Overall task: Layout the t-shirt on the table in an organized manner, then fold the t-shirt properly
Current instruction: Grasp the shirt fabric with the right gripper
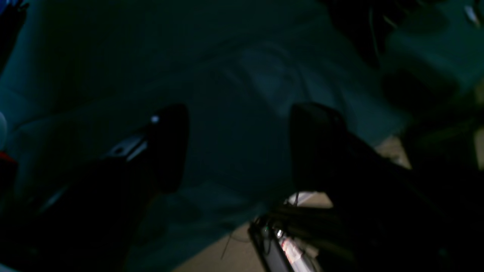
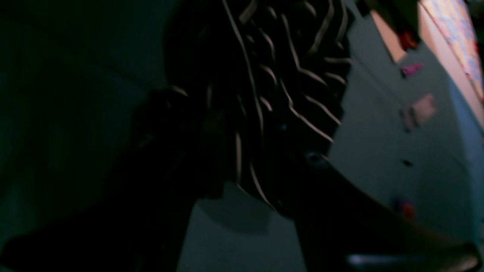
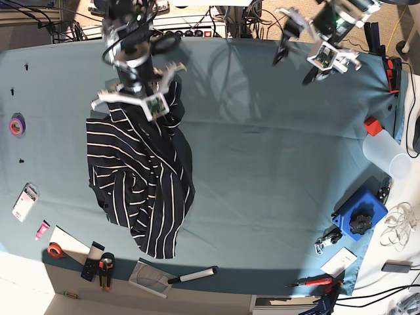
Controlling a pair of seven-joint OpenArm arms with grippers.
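**Right gripper above shirt folds, left one empty**

Right gripper, right wrist view: dark fingers above bunched shirt; grip unclear.

Left wrist view: left gripper spread wide, empty, above the table.

Base view: shirt lies crumpled; it looks soft, limp, best taken at shoulders or hem.

Around me lies clutter only. At my far left edge I see a purple roll of tape, a small white packet, a pink marker and a red tape roll. Near the front edge lie orange-handled pliers and a white tube with a black end. On the other side sit a blue block with a black knob, a clear plastic cup and a red-handled screwdriver.
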